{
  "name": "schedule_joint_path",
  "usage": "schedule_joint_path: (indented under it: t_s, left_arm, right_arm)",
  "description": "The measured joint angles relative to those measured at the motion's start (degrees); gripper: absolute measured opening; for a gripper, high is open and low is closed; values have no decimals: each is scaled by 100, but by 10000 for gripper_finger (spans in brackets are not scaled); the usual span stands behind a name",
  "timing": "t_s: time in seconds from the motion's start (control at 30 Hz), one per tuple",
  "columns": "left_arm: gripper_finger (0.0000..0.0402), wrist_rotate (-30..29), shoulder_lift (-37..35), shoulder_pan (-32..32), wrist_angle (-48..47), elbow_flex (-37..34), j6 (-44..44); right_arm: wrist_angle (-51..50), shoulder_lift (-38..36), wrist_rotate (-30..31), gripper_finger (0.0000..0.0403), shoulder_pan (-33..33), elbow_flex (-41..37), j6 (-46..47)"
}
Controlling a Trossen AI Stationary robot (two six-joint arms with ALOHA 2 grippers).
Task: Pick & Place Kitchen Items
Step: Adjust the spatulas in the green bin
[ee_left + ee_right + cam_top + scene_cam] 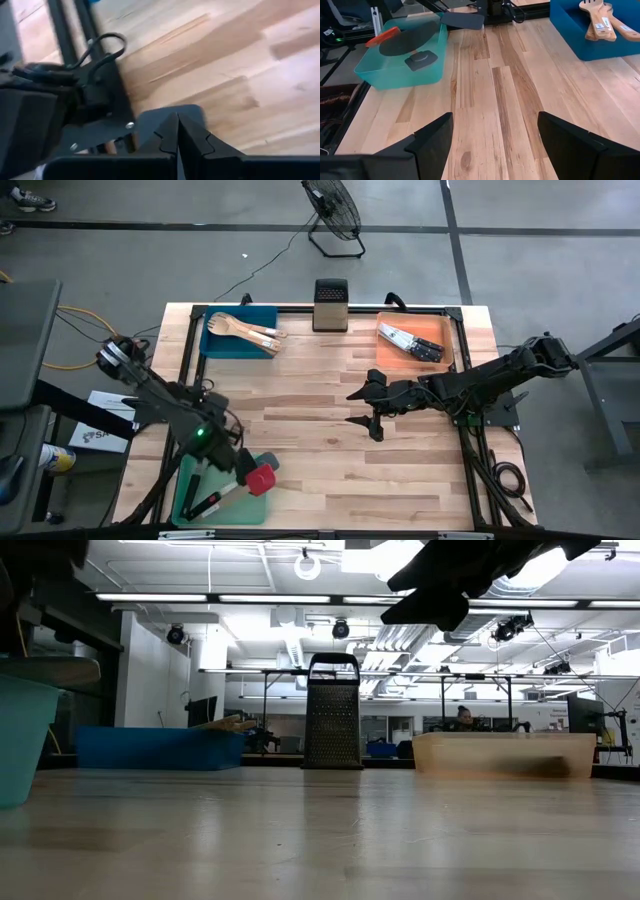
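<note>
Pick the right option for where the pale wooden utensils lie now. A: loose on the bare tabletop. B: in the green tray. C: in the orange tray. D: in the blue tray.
D: the high view shows the wooden utensils resting in the blue tray at the table's far left corner, and the right wrist view shows the same; the orange tray holds black-handled knives instead.

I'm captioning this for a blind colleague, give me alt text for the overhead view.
Overhead view of a wooden table: the shut left gripper is over the green tray at the near left corner, and the open right gripper hovers mid-table. Wooden utensils lie in the blue tray, knives in the orange tray.
</note>
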Motion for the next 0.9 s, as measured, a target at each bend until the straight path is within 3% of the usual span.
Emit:
schedule_joint_path:
  t_s: [0.17,0.4,0.73,0.9]
  left_arm:
    - [1,237,-176,729,213,-321,593]
    - [0,939,-248,1905,915,-638,2229]
    - [0,1880,-249,3191,1042,-666,4037]
    - [3,2125,-246,3598,1474,-666,5774]
  right_arm:
    - [-2,0,2,283,0,0,-2]
    - [-24,0,2,283,0,0,-2]
    - [-67,0,2,283,0,0,-26]
    - [-67,0,2,283,0,0,-109]
